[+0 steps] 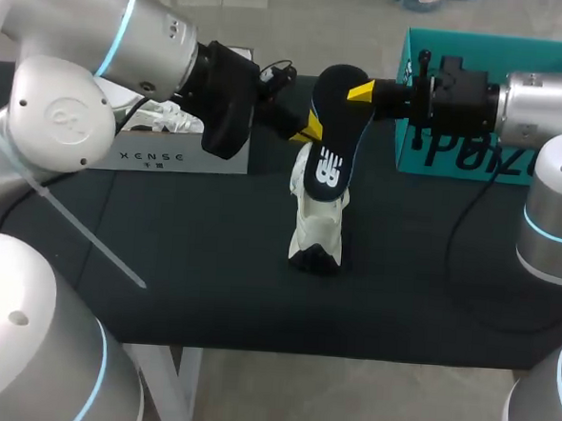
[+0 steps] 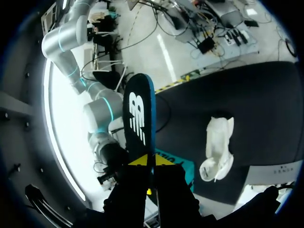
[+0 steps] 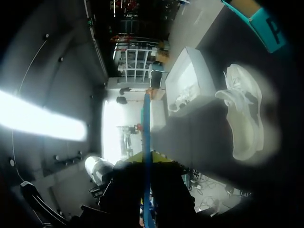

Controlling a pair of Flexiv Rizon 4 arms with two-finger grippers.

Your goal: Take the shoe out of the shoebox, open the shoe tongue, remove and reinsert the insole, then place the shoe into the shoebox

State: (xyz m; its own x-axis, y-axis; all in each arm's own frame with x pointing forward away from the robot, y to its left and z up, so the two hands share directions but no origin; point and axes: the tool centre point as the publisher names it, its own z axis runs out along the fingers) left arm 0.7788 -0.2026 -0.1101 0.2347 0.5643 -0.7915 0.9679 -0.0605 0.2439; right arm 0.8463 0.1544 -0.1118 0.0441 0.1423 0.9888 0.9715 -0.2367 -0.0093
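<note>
Insole hangs upright over the white shoe, pinched by both pincers: left pincer at its side edge, right pincer near its upper end, probably to steady it for reinsertion. The shoe rests on the worktop, apart from the white shoebox.

My left gripper pinches the insole from its left, my right gripper from its right.
</note>
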